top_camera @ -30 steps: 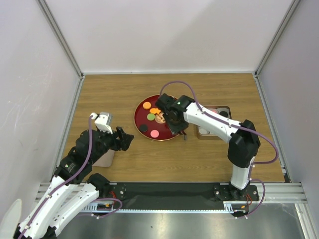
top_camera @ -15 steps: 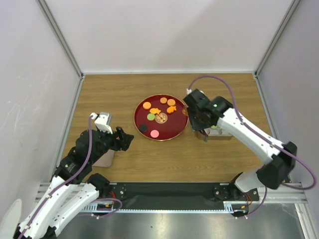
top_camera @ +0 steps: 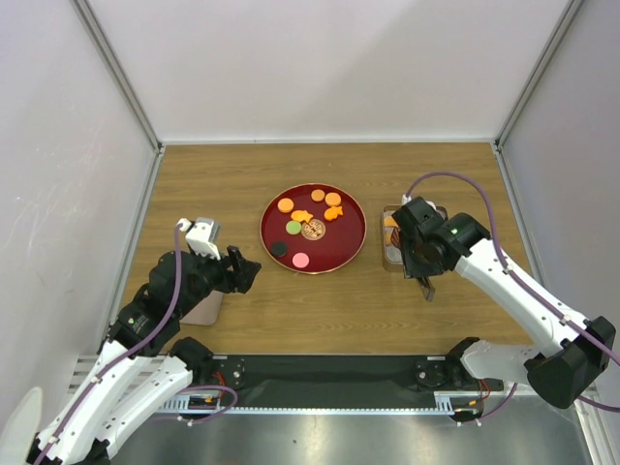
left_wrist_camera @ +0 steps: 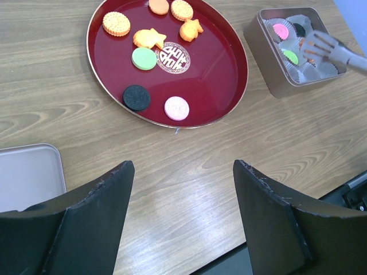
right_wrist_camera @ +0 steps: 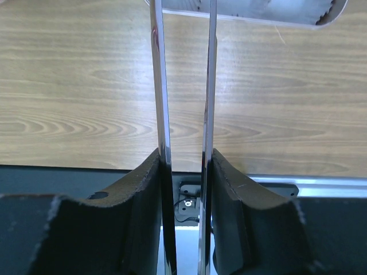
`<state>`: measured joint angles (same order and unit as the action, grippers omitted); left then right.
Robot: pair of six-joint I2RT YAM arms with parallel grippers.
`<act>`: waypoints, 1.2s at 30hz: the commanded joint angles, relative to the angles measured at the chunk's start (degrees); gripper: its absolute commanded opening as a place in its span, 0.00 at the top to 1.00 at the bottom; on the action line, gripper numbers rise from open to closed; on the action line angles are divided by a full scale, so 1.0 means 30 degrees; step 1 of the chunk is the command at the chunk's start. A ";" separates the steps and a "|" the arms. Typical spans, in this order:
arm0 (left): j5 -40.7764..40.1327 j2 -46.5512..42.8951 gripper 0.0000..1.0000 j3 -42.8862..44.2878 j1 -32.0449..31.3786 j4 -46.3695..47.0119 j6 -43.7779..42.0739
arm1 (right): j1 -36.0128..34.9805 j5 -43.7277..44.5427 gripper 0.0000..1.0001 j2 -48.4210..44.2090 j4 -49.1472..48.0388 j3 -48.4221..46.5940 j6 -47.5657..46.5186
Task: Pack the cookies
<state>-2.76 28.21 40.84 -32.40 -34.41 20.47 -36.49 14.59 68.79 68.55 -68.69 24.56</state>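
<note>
Cookies [left_wrist_camera: 144,58], small flat pieces in orange, green, pink and black, mostly lie on the big round dark-red plate [left_wrist_camera: 212,74] at the top middle of the left wrist view. Some sit in the grey metal tin [left_wrist_camera: 269,71] at upper right. They look light, hard and crumbly, so pinch one softly across its edges. The right gripper [right_wrist_camera: 184,163] squeezes thin shiny metal tongs [left_wrist_camera: 330,47]. The left gripper [left_wrist_camera: 183,166] is wide open and empty.

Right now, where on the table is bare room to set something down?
Bare wood: between the red plate and near edge; behind it to the back wall. Crowded: the tin under tongs in the right gripper; cookies on the plate.
</note>
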 commanded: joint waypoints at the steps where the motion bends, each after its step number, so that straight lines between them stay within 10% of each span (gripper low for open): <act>1: 0.0131 0.0090 0.24 0.0098 -0.0126 0.0485 -0.0231 | 0.0093 -0.0087 0.63 -0.0461 -0.0204 0.0452 0.0340; 36: 0.0131 0.0031 0.24 0.0098 -0.0126 0.0485 -0.0231 | 0.0152 -0.0674 0.59 -0.0081 -0.1172 0.1655 0.0340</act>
<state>-2.76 28.23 40.84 -32.40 -34.44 20.45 -36.23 12.60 69.04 65.69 -63.61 25.04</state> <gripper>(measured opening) 0.761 0.405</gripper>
